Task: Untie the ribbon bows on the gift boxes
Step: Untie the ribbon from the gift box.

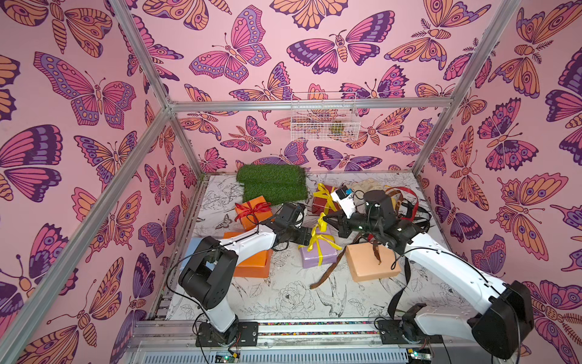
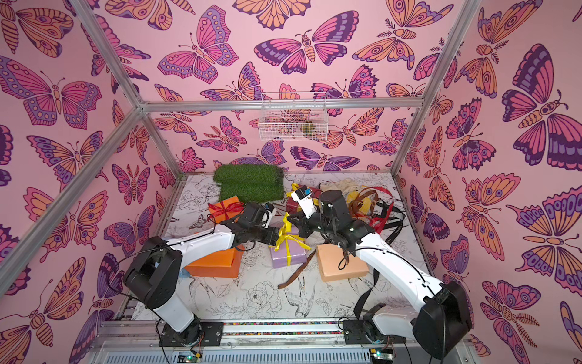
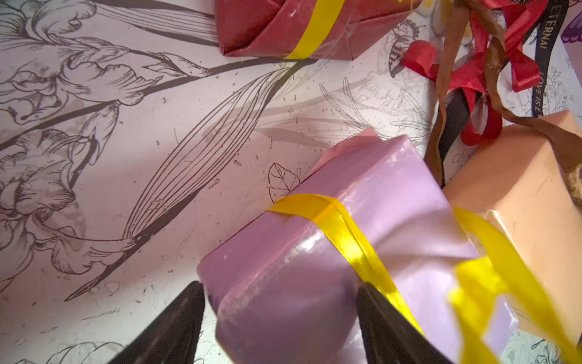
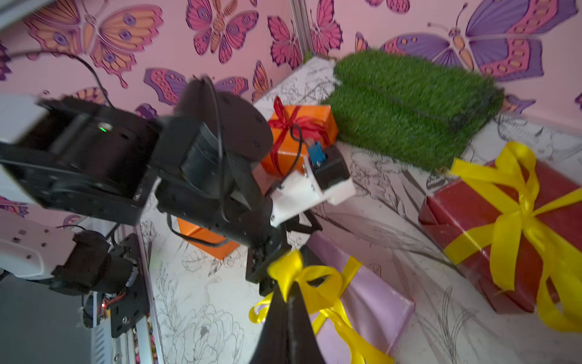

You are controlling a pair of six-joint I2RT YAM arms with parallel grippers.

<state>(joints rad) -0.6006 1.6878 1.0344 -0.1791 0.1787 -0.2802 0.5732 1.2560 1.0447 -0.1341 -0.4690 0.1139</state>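
Yellow bow (image 4: 285, 268) (satin, on lilac box (image 4: 371, 293)): right fingers (image 4: 288, 318) pinch loop; left fingers (image 3: 176, 324), grip unclear.

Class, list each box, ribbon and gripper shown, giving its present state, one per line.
left gripper, open around lilac box
right gripper, shut on lilac box's bow
lilac box's bow, loops intact
dark red box's bow, tied
rear orange box's bow, tied
front orange box, unribboned
peach box, untied; brown ribbon loose

Six gift boxes (image 1: 255, 221) (image 1: 255, 263) (image 1: 192, 247) (image 1: 310, 261) (image 1: 319, 205) (image 1: 368, 264), six ribbons (image 1: 252, 208) (image 1: 326, 192) (image 1: 319, 233) (image 1: 327, 272) (image 1: 409, 195) (image 1: 398, 296), one green turf mat (image 1: 271, 182), one wire basket (image 1: 324, 119), two robot arms (image 1: 248, 241) (image 1: 441, 258)
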